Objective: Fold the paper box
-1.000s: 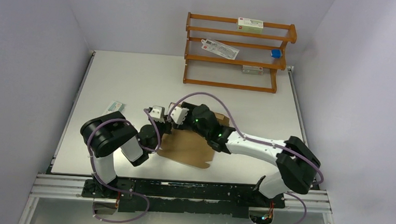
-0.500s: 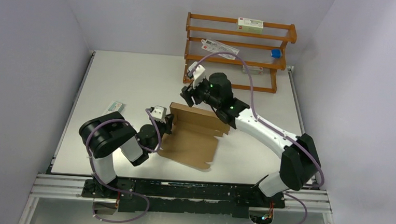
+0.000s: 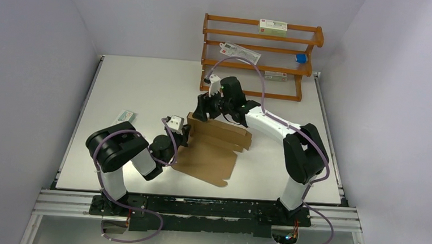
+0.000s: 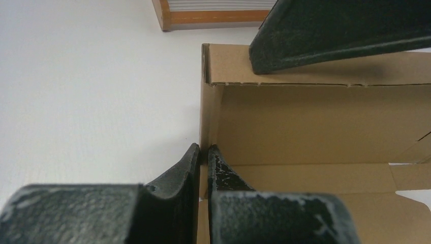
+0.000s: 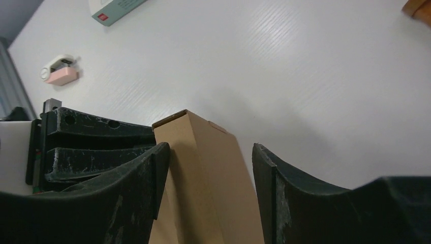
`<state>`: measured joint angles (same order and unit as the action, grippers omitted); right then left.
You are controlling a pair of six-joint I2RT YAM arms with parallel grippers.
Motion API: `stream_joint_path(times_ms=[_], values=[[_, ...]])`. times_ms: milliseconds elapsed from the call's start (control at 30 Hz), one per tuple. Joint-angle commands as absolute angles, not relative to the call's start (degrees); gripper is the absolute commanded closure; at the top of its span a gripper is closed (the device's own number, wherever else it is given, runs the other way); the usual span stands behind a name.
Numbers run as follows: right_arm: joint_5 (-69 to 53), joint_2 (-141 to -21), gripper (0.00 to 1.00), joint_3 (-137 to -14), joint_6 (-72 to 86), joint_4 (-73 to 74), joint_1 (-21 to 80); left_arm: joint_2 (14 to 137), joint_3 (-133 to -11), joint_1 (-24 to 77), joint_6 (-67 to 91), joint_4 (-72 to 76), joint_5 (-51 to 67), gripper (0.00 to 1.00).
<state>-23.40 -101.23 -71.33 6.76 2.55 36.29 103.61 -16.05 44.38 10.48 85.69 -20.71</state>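
Paper box mid-desk, rear wall now doubled over, lower than half a second ago. Right fingers apart, straddling that wall's left end. Left fingers clamped on the adjoining side flap. Suggests wall-forming underway, closing still ahead.

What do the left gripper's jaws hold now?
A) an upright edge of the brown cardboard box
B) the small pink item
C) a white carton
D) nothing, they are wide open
A: the left wrist view shows the left gripper with jaws closed on an upright wall of the paper box.
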Motion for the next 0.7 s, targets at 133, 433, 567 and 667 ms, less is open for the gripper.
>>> stream_joint_path(times_ms=[133,433,567,667], values=[[-35.74,-104.53,0.39,-68.71,18.03,-0.43,34.6,104.06,-18.71,44.1,10.42,87.7,-21.94,0.95],[-41.68,-105.82,0.43,-66.97,22.48,-4.27,33.26,109.11,-20.86,44.19,12.65,93.23,-23.38,0.86],[-43.42,-106.61,0.45,-66.66,23.59,-5.11,32.79,110.87,-22.4,44.19,12.52,95.12,-22.81,0.83],[-44.61,-106.91,0.47,-66.54,24.02,-5.37,32.55,111.27,-23.85,44.17,12.94,94.12,-22.39,0.8]])
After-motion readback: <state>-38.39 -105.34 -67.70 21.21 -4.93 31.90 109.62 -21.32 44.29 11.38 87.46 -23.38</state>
